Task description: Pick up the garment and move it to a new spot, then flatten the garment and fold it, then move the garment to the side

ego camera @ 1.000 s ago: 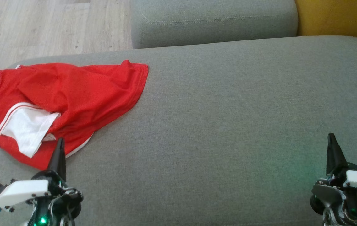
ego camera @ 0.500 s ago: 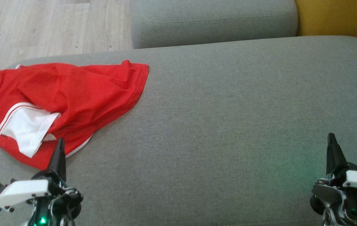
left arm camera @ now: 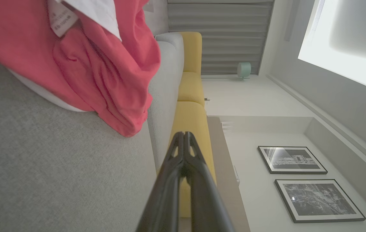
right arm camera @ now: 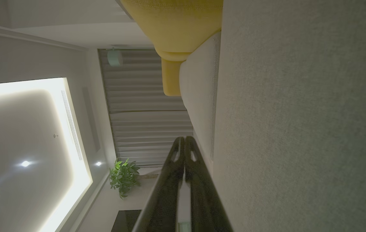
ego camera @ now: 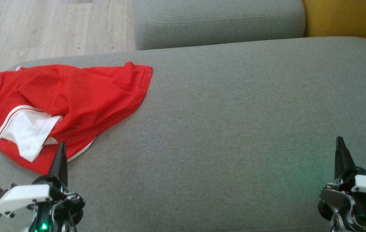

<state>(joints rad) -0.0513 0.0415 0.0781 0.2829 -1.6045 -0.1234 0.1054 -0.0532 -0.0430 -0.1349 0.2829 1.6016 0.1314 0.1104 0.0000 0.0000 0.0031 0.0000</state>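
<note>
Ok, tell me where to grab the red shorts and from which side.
Likely best: the near hem of the red shorts, where the fabric bunches up off the cushion. Come from the robot's side with the left claw, now shut right beside it; open first.

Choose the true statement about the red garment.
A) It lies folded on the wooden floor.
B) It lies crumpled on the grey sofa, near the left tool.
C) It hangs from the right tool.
B: the red garment lies rumpled on the grey sofa, just beyond the shut left tool; the right tool is shut and empty, far from it.
</note>
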